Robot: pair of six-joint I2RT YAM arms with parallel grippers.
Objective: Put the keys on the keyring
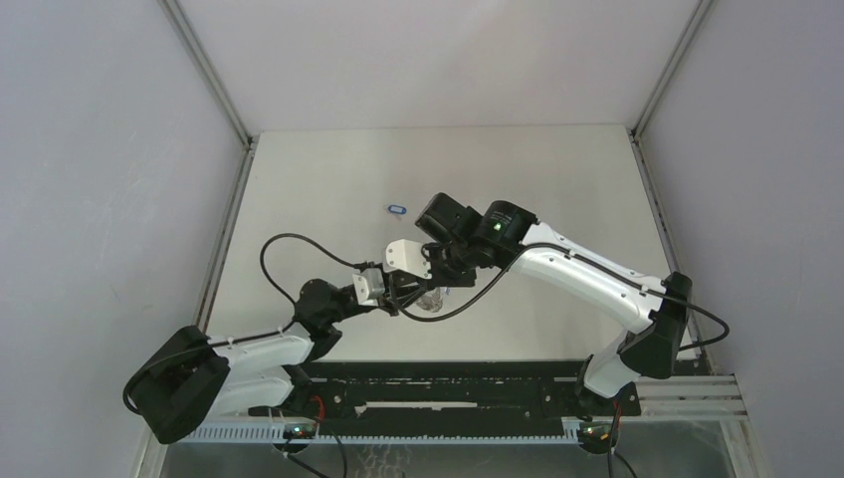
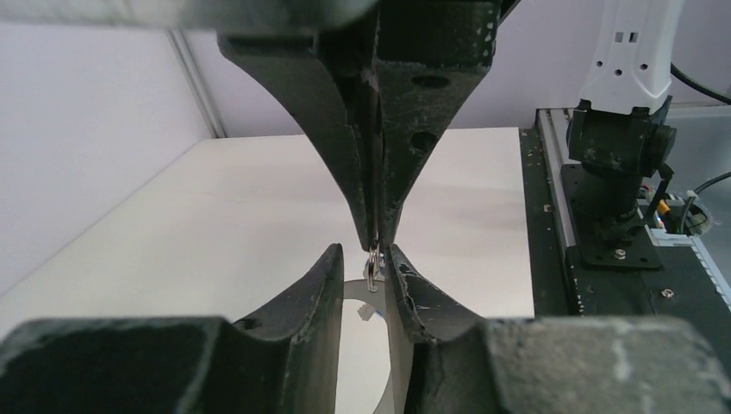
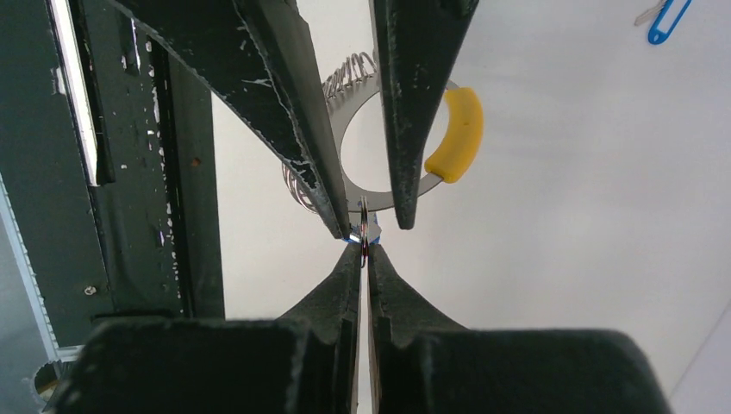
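Both arms meet just over the keyring [image 3: 455,129]: left gripper [image 2: 364,254] narrowly parted, right gripper [image 3: 363,250] pinched tight on a small silver piece [image 3: 365,226] between those fingers [image 3: 297,129]. Threading looks under way; next it wants a fine feed onto the loop. A key [image 1: 397,209] lies well beyond the keyring

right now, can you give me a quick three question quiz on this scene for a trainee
1. True or false: the right tool is shut on a small silver piece.
2. The coloured arc on the keyring is: A red, B yellow, C green.
3. Fill in: the loose blue-tagged key lies on the ___, away from both tools.

Key: 1 true; 2 B; 3 table.
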